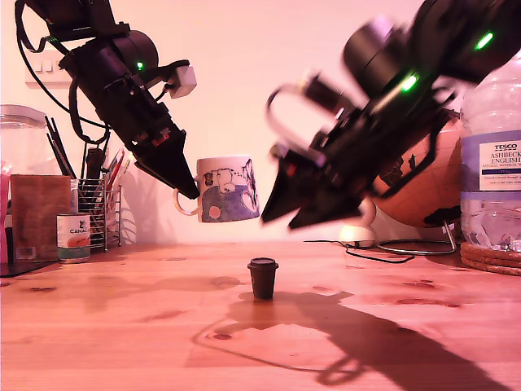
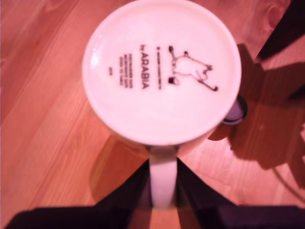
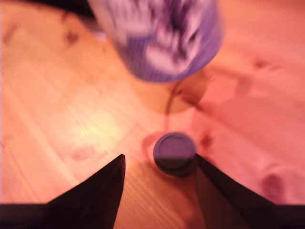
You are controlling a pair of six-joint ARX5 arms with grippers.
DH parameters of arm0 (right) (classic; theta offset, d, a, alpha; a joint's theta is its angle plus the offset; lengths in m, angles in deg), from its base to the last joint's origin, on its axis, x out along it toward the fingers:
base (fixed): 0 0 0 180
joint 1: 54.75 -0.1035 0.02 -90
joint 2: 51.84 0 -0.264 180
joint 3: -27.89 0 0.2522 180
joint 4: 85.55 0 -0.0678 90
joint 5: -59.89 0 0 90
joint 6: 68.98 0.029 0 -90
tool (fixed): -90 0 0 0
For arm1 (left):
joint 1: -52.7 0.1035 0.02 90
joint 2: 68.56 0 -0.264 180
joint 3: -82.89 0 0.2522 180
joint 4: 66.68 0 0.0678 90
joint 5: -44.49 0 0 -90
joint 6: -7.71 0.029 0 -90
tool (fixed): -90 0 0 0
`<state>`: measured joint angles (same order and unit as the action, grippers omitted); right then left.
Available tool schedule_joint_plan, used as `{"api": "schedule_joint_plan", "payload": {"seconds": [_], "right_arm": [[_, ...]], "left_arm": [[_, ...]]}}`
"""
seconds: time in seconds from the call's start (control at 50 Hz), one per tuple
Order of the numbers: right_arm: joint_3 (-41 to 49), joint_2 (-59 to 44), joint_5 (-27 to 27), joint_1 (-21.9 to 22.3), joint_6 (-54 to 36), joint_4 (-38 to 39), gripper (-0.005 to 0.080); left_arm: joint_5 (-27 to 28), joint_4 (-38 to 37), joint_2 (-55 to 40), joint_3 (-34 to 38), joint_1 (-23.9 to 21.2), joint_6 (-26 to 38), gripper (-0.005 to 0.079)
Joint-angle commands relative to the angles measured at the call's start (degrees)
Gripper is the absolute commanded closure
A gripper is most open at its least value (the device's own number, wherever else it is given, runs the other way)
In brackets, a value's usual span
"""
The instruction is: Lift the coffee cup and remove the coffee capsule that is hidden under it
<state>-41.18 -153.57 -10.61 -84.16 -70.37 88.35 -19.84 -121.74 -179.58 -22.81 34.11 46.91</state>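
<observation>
The coffee cup (image 1: 228, 189), white with a cartoon drawing and a blue-grey dotted band, hangs upside down in the air above the table. My first gripper (image 1: 189, 191) is shut on its handle, coming in from the exterior view's left. The first wrist view shows the cup's stamped base (image 2: 161, 71) and the handle between the jaws of my first gripper (image 2: 163, 183). The coffee capsule (image 1: 263, 277), small and dark, stands bare on the wood below the cup. My second gripper (image 1: 281, 218) hovers open and blurred above the capsule, on the exterior view's right. In the second wrist view, the capsule (image 3: 174, 151) lies between the open fingers of my second gripper (image 3: 159, 160), with the cup (image 3: 157, 38) behind.
A small tin can (image 1: 73, 236), a brown box (image 1: 37, 213) and a wire pen holder (image 1: 103, 212) stand at the exterior view's left. A water bottle (image 1: 491, 163) on cork coasters (image 1: 488, 257), a round brown object (image 1: 423, 183) and a cable (image 1: 366, 254) sit at its right.
</observation>
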Motion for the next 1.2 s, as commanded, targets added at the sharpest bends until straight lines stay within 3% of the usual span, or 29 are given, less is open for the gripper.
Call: {"api": "schedule_joint_plan", "payload": {"seconds": [0.0,0.4,0.74,1.18], "right_arm": [[-1.51,-1.75,0.02,-1.01,-0.17,0.24,0.034],[-4.04,-9.01,-0.59,-1.88,-0.17,1.49,0.0341],[-4.94,-9.31,-2.78,-1.81,-0.85,2.25,0.0337],[-10.36,-9.31,-3.28,-3.13,-0.15,-4.17,0.0317]], "left_arm": [[1.01,1.51,2.23,-1.05,0.11,-0.13,0.0766],[1.6,2.36,2.23,-1.05,0.11,-0.2,0.0766],[2.62,2.36,2.23,-1.05,0.11,-0.26,0.0766],[2.6,2.34,2.23,-1.05,0.11,-0.66,0.0766]]}}
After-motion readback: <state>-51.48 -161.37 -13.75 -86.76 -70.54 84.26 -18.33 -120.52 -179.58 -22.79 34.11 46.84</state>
